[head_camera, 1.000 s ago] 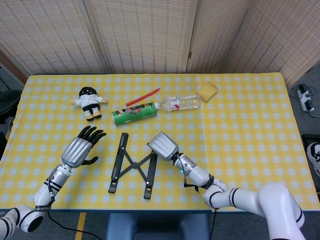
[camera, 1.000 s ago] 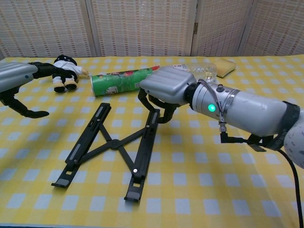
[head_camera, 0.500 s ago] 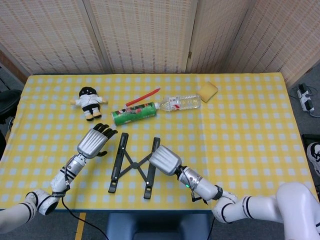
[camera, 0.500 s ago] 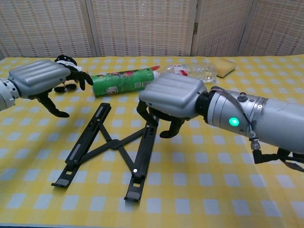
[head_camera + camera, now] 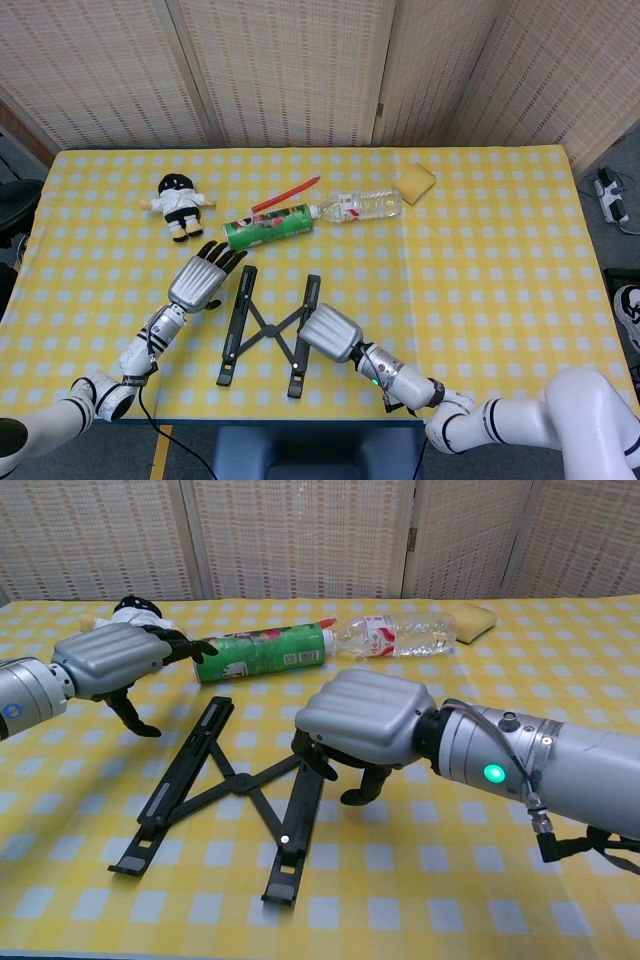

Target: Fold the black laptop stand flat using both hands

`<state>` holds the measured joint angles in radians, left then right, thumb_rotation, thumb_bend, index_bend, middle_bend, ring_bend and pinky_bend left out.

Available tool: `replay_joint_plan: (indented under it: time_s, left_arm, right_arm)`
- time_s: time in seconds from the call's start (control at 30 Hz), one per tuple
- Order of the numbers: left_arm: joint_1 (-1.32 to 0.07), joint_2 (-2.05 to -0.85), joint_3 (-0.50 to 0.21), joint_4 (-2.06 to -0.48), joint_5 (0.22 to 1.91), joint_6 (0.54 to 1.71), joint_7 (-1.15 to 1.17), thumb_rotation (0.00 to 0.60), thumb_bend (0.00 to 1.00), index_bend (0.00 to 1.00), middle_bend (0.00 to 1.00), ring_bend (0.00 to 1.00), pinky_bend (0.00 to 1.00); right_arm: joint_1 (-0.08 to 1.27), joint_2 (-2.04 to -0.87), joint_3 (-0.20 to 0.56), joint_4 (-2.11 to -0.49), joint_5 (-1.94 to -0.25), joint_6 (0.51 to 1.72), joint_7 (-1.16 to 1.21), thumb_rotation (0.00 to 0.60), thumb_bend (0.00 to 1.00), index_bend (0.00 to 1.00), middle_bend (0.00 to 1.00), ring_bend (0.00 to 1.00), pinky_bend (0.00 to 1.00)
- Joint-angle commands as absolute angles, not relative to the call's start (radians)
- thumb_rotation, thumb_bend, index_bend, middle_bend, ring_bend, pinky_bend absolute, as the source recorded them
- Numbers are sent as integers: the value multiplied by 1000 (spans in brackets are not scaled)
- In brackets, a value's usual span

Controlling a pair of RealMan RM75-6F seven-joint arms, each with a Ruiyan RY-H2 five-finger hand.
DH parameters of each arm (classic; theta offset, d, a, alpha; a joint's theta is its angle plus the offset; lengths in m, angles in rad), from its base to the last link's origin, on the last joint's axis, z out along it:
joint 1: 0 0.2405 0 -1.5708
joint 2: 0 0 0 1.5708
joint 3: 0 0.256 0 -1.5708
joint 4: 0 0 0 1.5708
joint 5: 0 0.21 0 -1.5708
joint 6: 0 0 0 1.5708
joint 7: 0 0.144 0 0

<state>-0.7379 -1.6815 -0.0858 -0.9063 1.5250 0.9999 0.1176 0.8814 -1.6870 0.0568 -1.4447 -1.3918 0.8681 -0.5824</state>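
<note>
Closing in: left hand nearer stand, fingers apart, empty | right hand slid down right rail, fingers curled over it, grasp unclear | stand unfolded.

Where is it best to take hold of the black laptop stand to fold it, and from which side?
Probably by the two long side rails of the stand, one hand per rail, each coming from the outside. It lies open on the table, the rails spread and joined by crossed links, so pushing inward should close it.
</note>
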Motion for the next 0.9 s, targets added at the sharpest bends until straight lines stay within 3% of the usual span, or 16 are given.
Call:
replay_joint_plan:
  time_s: [0.03,0.9]
  left_arm:
    - [-743,-1701,-84,-877,1510,983,105,600,108,100,190,114,132]
    - [-754,-1745,-66,-853,1493,967,23,600,108,96,178,99,105]
  right_arm:
    - [880,-1686,56,-1443,-1390,866,-581,600,258,648,815,903,870]
    - [907,-1787,60,-1301,-1401,824,-544,600,259,648,815,907,870]
